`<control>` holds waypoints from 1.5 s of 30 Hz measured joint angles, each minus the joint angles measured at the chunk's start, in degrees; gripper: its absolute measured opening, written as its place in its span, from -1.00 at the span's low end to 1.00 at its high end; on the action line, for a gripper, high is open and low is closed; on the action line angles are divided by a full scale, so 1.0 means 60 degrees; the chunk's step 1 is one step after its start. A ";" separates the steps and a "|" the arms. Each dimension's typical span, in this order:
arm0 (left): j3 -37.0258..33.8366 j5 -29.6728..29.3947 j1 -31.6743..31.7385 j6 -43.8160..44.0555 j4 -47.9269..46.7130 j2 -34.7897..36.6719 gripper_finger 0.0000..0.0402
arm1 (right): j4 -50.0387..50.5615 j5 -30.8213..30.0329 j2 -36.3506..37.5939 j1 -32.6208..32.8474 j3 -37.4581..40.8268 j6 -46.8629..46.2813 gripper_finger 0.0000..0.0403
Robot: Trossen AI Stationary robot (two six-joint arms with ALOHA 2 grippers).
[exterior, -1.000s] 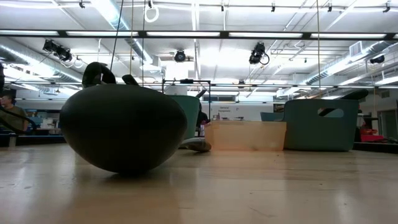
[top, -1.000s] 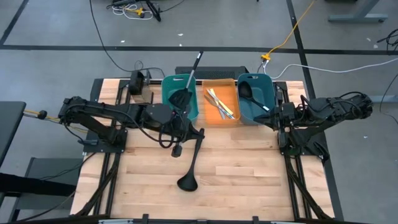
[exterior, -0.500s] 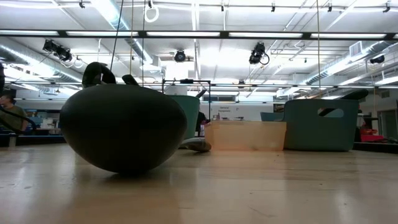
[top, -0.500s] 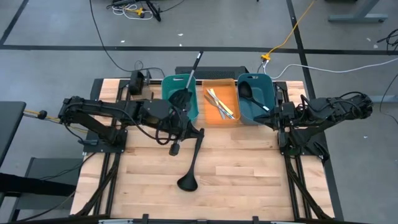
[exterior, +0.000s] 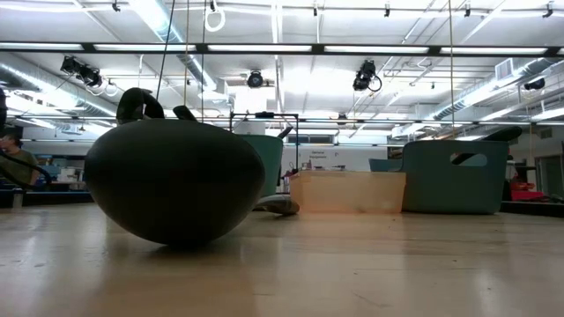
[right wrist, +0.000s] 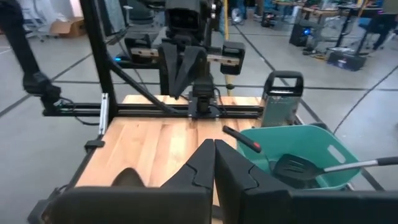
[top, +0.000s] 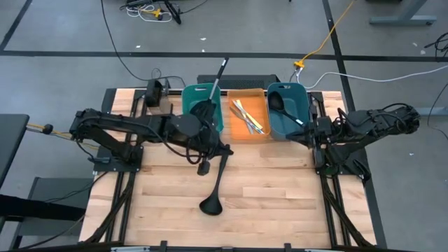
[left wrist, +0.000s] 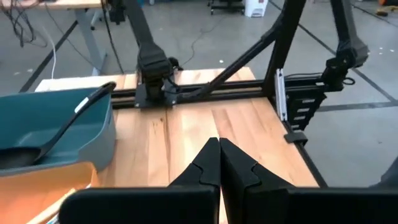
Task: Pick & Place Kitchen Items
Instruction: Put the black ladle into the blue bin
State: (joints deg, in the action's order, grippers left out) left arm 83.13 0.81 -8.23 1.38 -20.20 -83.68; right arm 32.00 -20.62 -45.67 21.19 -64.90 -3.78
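Observation:
A black ladle (top: 213,189) lies on the table, bowl (exterior: 174,180) toward the near edge, handle pointing to the far side. My left gripper (top: 225,149) hovers shut above the handle's far end, nothing between its fingers (left wrist: 219,149). The left teal bin (top: 203,108) holds a slotted spatula (right wrist: 298,167) whose handle sticks out over the far rim. Thin sticks (top: 246,115) lie in the orange bin (top: 260,133). A second ladle (left wrist: 50,134) rests in the right teal bin (top: 288,110). My right gripper (right wrist: 213,149) waits shut by that bin's near right corner (top: 297,133).
The three bins stand side by side along the table's far middle. Bare wood lies on either side of the ladle and toward the near edge. A metal grater (top: 154,92) sits at the far left. Each arm's frame rails run along the table's sides.

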 joint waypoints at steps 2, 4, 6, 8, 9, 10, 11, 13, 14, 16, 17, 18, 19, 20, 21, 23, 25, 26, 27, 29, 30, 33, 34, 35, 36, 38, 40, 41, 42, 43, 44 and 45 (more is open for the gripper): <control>0.0031 -0.0101 -0.0073 -0.0026 0.0145 -0.0183 -1.00 | 0.0041 0.0156 0.0000 0.0004 0.0000 -0.0003 -0.94; -0.0011 -0.0209 -0.0183 0.0040 -0.0143 -0.0271 -1.00 | 0.0102 0.0242 -0.0002 0.0004 0.0000 -0.0003 -0.93; -0.0018 -0.0230 -0.0245 0.0245 -0.0135 -0.0301 -1.00 | 0.0124 0.0365 0.0004 0.0003 0.0000 -0.0008 -0.93; 0.0042 -0.0286 -0.0302 0.0449 0.0034 -0.0424 -1.00 | 0.0195 0.0368 0.0000 0.0004 0.0000 -0.0046 -0.93; 0.0015 -0.0284 -0.0359 0.0468 -0.0133 -0.0463 -1.00 | 0.0210 0.0375 0.0000 0.0004 0.0000 -0.0046 -0.93; -0.0022 -0.0301 -0.0413 0.0451 -0.0287 -0.0489 -1.00 | 0.0224 0.0375 0.0000 0.0004 0.0000 -0.0046 -0.94; -0.0026 -0.0302 -0.0465 0.0384 -0.0264 -0.0504 -1.00 | 0.0260 0.0373 0.0000 0.0003 0.0000 -0.0046 -0.94; 0.0028 -0.0286 -0.0524 0.0189 -0.0062 -0.0585 -1.00 | 0.0326 0.0375 0.0000 0.0004 0.0000 -0.0043 -0.95; 0.0028 -0.0268 -0.0553 0.0145 -0.0100 -0.0601 -1.00 | 0.0343 0.0375 0.0000 0.0004 0.0000 -0.0043 -0.95; -0.0003 -0.0265 -0.0616 -0.0042 -0.0284 -0.0644 -1.00 | 0.0343 0.0375 0.0003 0.0004 0.0000 -0.0043 -0.95; -0.0004 -0.0274 -0.0632 -0.0157 -0.0280 -0.0652 -1.00 | 0.0356 0.0375 0.0004 0.0004 0.0000 -0.0043 -0.94; -0.0004 -0.0279 -0.0635 -0.0359 -0.0284 -0.0646 -1.00 | 0.0373 0.0375 0.0001 0.0004 0.0000 -0.0044 -0.94; 0.0001 -0.0279 -0.0638 -0.0589 -0.0310 -0.0636 -1.00 | 0.0389 0.0375 0.0000 0.0004 0.0000 -0.0049 -0.93; 0.0004 -0.0280 -0.0639 -0.0829 -0.0384 -0.0634 -0.99 | 0.0400 0.0375 0.0000 0.0004 0.0000 -0.0058 -0.93; 0.0004 -0.0287 -0.0642 -0.1132 -0.0477 -0.0634 -0.99 | 0.0415 0.0375 0.0000 0.0004 0.0000 -0.0081 -0.93; 0.0000 -0.0285 -0.0642 -0.1746 -0.0601 -0.0634 -0.98 | 0.0425 0.0375 0.0000 0.0004 0.0000 -0.0134 -0.92; 0.0000 -0.0279 -0.0642 -0.2355 -0.0579 -0.0634 -0.97 | 0.0462 0.0375 0.0000 0.0004 0.0000 -0.0232 -0.92; 0.0000 -0.0279 -0.0642 -0.2630 -0.0575 -0.0634 -0.96 | 0.0478 0.0378 0.0000 0.0004 0.0000 -0.0247 -0.92; 0.0000 -0.0272 -0.0647 -0.2872 -0.0569 -0.0634 -0.95 | 0.0478 0.0376 0.0000 0.0004 0.0000 -0.0257 -0.92; 0.0000 -0.0272 -0.0649 -0.3231 -0.0563 -0.0634 -0.92 | 0.0478 0.0378 0.0000 0.0004 0.0000 -0.0279 -0.92; 0.0000 -0.0282 -0.0649 -0.3373 -0.0566 -0.0634 -0.91 | 0.0480 0.0378 0.0000 0.0004 0.0000 -0.0302 -0.92; 0.0000 -0.0281 -0.0641 -0.3806 -0.0570 -0.0634 -0.86 | 0.0478 0.0378 0.0000 0.0004 0.0000 -0.0301 -0.92; 0.0000 -0.0301 -0.0625 -0.3927 -0.0572 -0.0634 -0.85 | 0.0478 0.0378 0.0000 0.0004 0.0000 -0.0298 -0.92; 0.0000 -0.0345 -0.0607 -0.4085 -0.0579 -0.0634 -0.83 | 0.0478 0.0376 0.0000 0.0004 0.0000 -0.0301 -0.92; 0.0000 -0.0427 -0.0581 -0.4174 -0.0582 -0.0634 -0.81 | 0.0478 0.0377 0.0000 0.0004 0.0000 -0.0303 -0.92; 0.0000 -0.0586 -0.0523 -0.4320 -0.0581 -0.0634 -0.76 | 0.0478 0.0376 0.0000 0.0004 0.0000 -0.0341 -0.92; 0.0000 -0.0628 -0.0461 -0.4351 -0.0584 -0.0634 -0.71 | 0.0478 0.0375 0.0000 0.0004 0.0000 -0.0456 -0.92; 0.0000 -0.0632 -0.0431 -0.4348 -0.0584 -0.0634 -0.68 | 0.0478 0.0375 0.0000 0.0004 0.0000 -0.0526 -0.92; 0.0000 -0.0626 -0.0407 -0.4340 -0.0587 -0.0631 -0.64 | 0.0478 0.0375 0.0000 0.0004 0.0000 -0.0559 -0.92; 0.0000 -0.0622 -0.0396 -0.4331 -0.0605 -0.0630 -0.61 | 0.0478 0.0373 0.0000 0.0004 0.0000 -0.0598 -0.92; 0.0000 -0.0626 -0.0394 -0.4324 -0.0660 -0.0630 -0.57 | 0.0478 0.0368 0.0000 0.0004 0.0000 -0.0654 -0.92; 0.0000 -0.0634 -0.0398 -0.4322 -0.0758 -0.0630 -0.53 | 0.0478 0.0368 0.0000 0.0004 0.0000 -0.0716 -0.92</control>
State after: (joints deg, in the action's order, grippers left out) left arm 83.13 -3.00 -10.61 -24.56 -24.75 -87.46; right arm 34.87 -18.41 -45.67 21.21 -64.90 -8.07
